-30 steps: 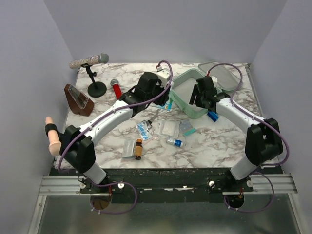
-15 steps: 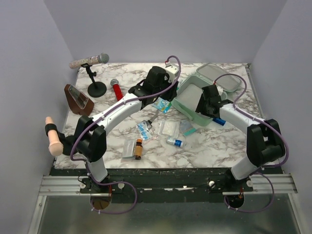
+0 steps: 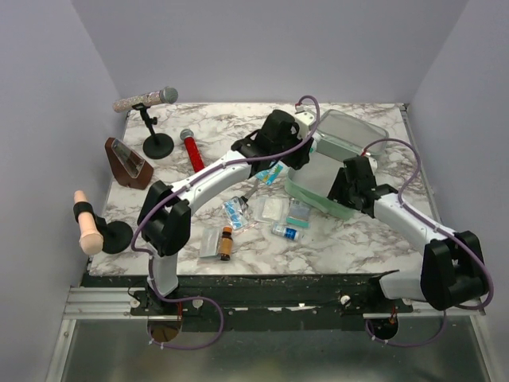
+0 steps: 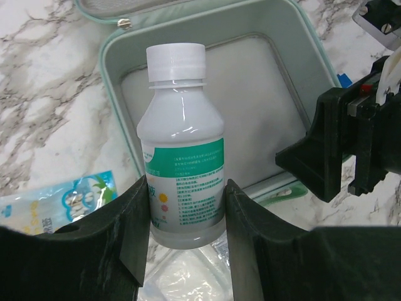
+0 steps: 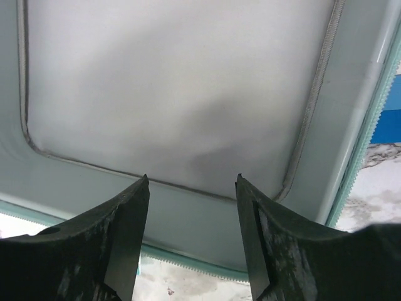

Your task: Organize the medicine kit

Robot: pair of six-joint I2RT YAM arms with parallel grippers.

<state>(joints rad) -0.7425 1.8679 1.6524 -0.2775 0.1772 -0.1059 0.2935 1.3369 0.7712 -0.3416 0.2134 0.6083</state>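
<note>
Both arms have moved to the open medicine kit (image 3: pixel 318 203) at the table's (image 3: pixel 342 247) far right. The left gripper (image 4: pixel 186 194), clamped on a white bottle (image 4: pixel 182 144), hovers over its tray; the right gripper (image 5: pixel 191 188), fingers apart, faces it. Packing looks ready to begin.

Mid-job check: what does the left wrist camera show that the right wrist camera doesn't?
Left wrist only: a white bottle with a green label, gripped in the left tool, and a blue packet on the marble table. Both: the right tool, open, above a wall of the medicine kit, and the open kit's grey lining.
</note>
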